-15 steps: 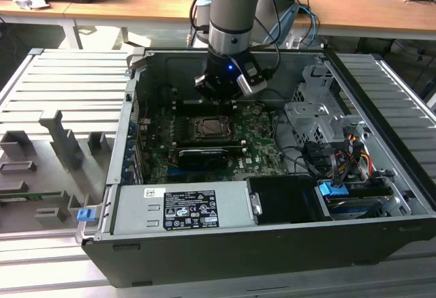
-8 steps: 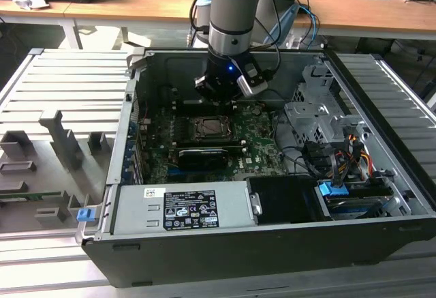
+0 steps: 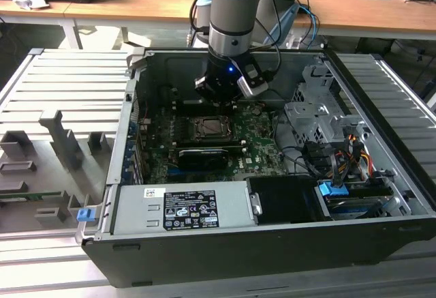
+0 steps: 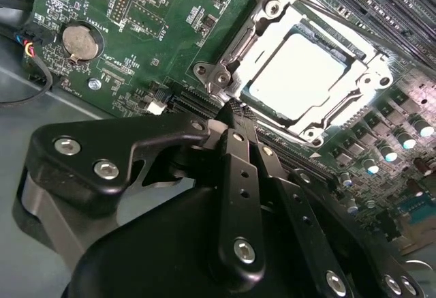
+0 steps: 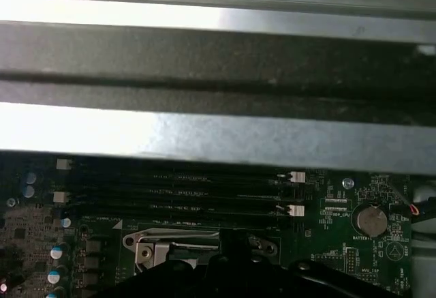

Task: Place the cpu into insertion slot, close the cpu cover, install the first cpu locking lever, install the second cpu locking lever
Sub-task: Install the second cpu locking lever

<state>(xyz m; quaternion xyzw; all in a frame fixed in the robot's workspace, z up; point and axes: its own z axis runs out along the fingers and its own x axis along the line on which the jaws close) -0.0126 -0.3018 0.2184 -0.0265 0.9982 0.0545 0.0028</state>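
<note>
Black gripper [image 4: 235,110] fingers are seen pressed together with nothing pinched, tip just beside the socket's corner on the motherboard [image 4: 170,32]. Silvery cpu [image 4: 300,73] is seated in its slot, and the cpu cover [image 4: 269,35] is folded down around it. Socket sits mid-board inside the computer case [image 3: 225,243].

CPU [image 4: 303,73]: silvery square chip, lying flat in socket. CPU cover [image 4: 262,22]: silvery frame, closed flat around it.
</note>
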